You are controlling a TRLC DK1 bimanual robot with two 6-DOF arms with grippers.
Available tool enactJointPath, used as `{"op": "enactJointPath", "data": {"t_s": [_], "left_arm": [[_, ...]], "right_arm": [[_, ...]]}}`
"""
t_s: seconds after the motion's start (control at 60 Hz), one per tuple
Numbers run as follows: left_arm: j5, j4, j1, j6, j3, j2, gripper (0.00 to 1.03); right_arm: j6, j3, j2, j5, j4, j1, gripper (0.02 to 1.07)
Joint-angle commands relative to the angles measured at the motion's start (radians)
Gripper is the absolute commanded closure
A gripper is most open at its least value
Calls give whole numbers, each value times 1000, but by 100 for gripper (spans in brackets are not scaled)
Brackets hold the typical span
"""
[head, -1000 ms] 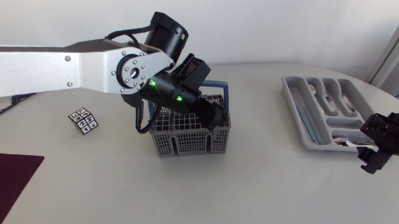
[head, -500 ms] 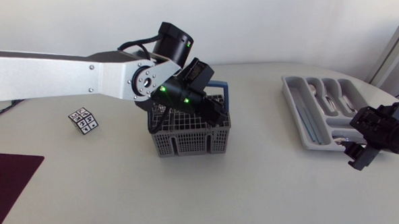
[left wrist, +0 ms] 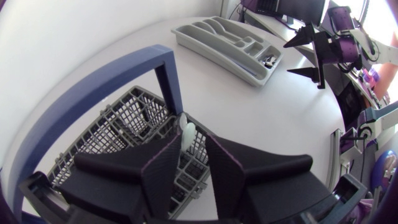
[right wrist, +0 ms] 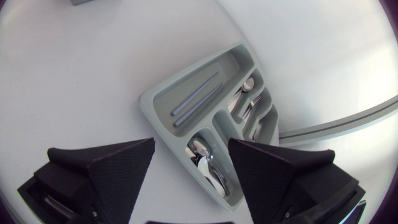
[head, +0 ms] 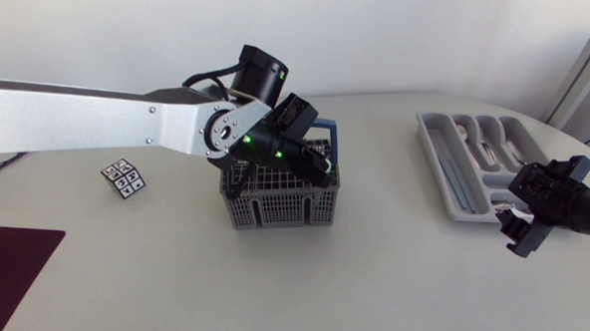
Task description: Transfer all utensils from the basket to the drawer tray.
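– Two grippers are shown; what is the state of each?
– Left gripper (left wrist: 193, 146): fingers parted over the basket (head: 277, 206) at the table's middle. A white utensil handle (left wrist: 186, 132) stands between them, apparently not pinched. Right gripper (right wrist: 191, 146): spread wide and empty, above the drawer tray (head: 436, 159).
– And the tray?
– By the table's right edge, spoons (right wrist: 205, 162) inside.

You have no words, numbers or brand names that can be read in any of these views. The only sign-like thing is a small cube (head: 123, 178) at the middle left of the head view, lying on the tabletop (head: 380, 282). It carries a grid of black-and-white squares, too small for you to make out.
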Motion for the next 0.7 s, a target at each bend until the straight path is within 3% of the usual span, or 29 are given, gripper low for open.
{"op": "enactJointPath", "data": {"t_s": [0.0, 0.05, 0.267, 0.467, 0.683], "left_arm": [[-2, 11, -4, 29, -37, 24, 75], [-2, 13, -6, 30, -43, 24, 80], [-2, 28, -14, 33, -58, 24, 80], [-2, 37, -20, 33, -64, 21, 96], [-2, 39, -20, 38, -67, 19, 100]], "right_arm": [[23, -29, -8, -4, -10, 9, 21], [23, -32, -8, -4, -9, 10, 21], [24, -43, -6, -4, -4, 13, 21], [24, -49, -11, -2, -4, 18, 21], [24, -58, -15, 1, -4, 27, 21]]}}
